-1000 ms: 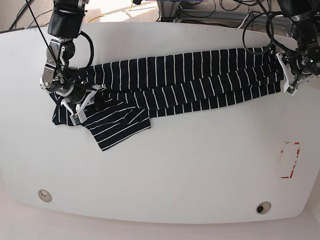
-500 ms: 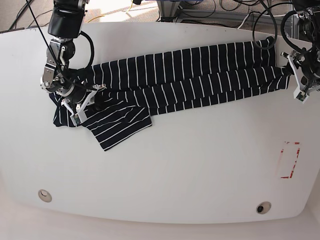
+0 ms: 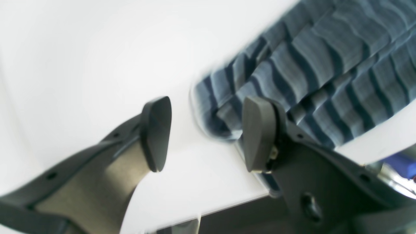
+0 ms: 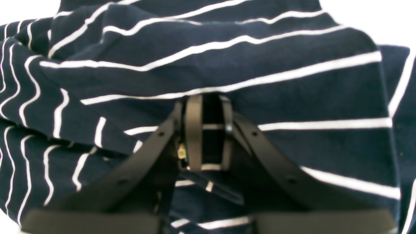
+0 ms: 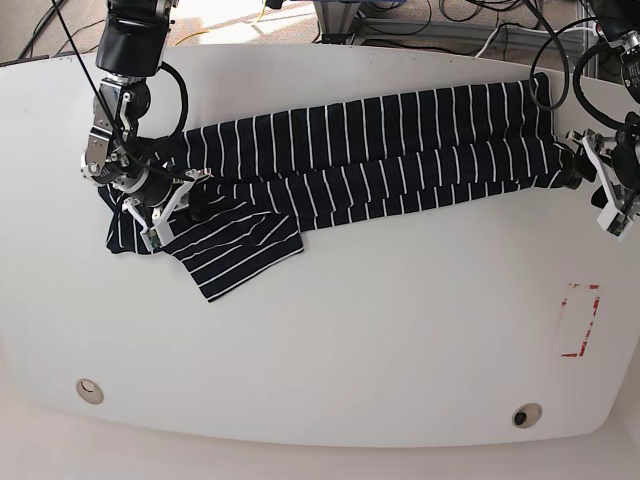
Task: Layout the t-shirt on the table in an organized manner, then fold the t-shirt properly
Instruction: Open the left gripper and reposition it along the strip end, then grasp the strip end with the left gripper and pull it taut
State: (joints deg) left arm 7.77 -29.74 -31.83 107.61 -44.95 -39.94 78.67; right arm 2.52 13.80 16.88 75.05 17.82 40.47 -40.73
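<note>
The dark navy t-shirt [image 5: 370, 150] with thin white stripes lies stretched in a long bunched band across the back of the white table [image 5: 350, 350]. A folded flap [image 5: 240, 255] sticks out at its left end. My right gripper [image 5: 172, 203] is at that left end, nearly shut above the t-shirt [image 4: 227, 65], its fingertips in plain view over the cloth [image 4: 210, 104]. My left gripper [image 5: 597, 182] stands open just off the t-shirt's right end. In the left wrist view its fingers [image 3: 156, 133] are well apart, with bare table between them and the blurred cloth end [image 3: 292, 65] beyond.
A red-outlined rectangle mark [image 5: 580, 320] is at the table's right. Two small round fittings [image 5: 90, 390] [image 5: 526, 414] sit near the front edge. Cables [image 5: 470, 15] and floor lie behind the table. The table's right edge [image 3: 227, 200] is close under the left gripper.
The left gripper has moved right and toward the front, and the t-shirt's right end went right with it and now lies straighter, clear of the fingers. The right arm has not moved.
</note>
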